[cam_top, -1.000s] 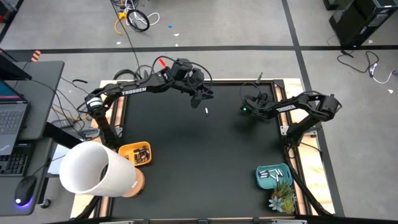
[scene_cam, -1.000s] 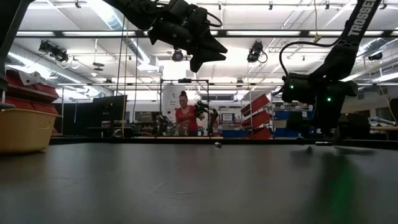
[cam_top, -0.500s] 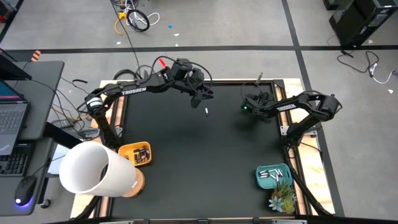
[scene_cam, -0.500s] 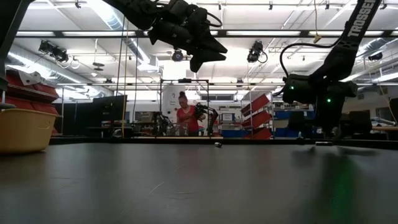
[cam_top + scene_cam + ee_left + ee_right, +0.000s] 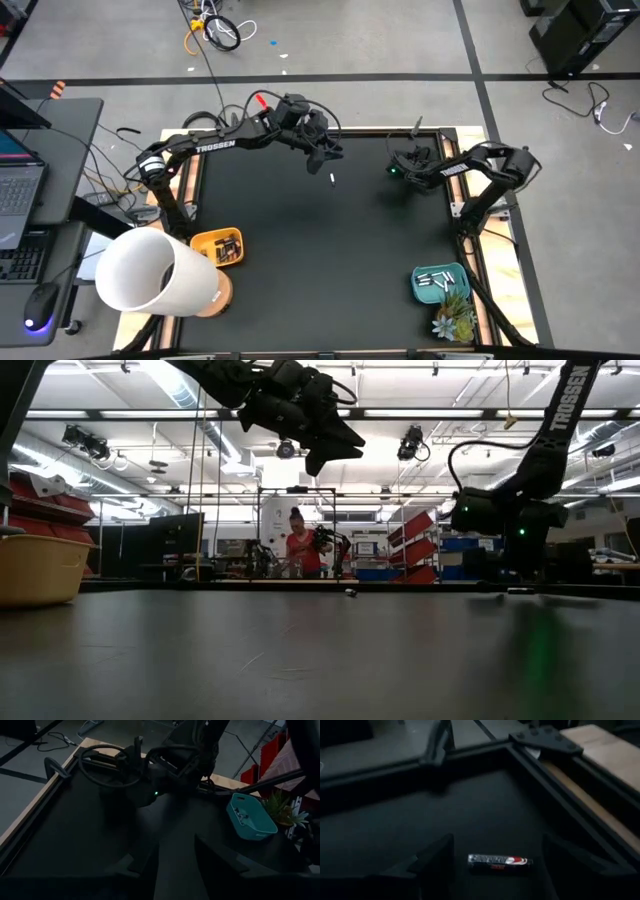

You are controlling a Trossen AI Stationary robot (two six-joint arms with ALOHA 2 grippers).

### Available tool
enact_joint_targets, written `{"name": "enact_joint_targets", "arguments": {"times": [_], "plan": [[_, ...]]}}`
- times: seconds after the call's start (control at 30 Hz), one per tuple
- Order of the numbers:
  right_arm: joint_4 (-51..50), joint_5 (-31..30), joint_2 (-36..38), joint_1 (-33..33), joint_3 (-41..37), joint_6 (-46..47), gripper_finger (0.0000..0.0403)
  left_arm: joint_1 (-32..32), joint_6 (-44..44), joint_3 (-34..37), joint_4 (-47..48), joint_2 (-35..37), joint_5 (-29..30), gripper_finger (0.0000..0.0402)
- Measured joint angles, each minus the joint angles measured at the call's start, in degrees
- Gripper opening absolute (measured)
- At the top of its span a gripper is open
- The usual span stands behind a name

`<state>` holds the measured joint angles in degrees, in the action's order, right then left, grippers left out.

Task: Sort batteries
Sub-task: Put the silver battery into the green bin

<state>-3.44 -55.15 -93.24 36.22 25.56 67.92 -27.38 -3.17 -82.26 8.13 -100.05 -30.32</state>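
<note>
Between the open right pincer (image 5: 495,865) fingers | dark battery (image 5: 500,861) lying on desk (image 5: 395,820) | arm shifting closer, grasp pending | left pincer (image 5: 328,155) still, part open, empty.

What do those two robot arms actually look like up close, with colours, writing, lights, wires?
Both arms are dark, slim and jointed. The left arm carries white TROSSEN lettering, a red part near the wrist and looping black cables. The right arm bears the same lettering and a small green light by its wrist. Each ends in two flat dark fingers.
</note>
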Motion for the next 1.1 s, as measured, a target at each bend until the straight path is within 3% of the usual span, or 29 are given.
{"name": "enact_joint_targets", "arguments": {"times": [0.17, 0.43, 0.77, 1.1], "plan": [[4.8, -0.8, -5.2, 0.2, 0.1, 0.5, 0.0282, 0.0, 0.8, 0.0, 0.4, 0.0, 0.0, 0.0140], [4.0, -1.6, -5.8, -0.7, 0.0, 4.2, 0.0265, 0.0, 1.2, 0.0, 0.5, 0.0, 0.0, 0.0140], [3.5, -0.9, -5.5, -0.4, 0.0, 4.9, 0.0179, 0.0, 1.2, 0.0, 0.6, 0.0, 0.0, 0.0140], [3.5, -0.9, -5.6, -0.4, 0.0, 5.5, 0.0179, 0.0, 1.2, 0.0, 0.6, 0.0, 0.0, 0.0140]]}}
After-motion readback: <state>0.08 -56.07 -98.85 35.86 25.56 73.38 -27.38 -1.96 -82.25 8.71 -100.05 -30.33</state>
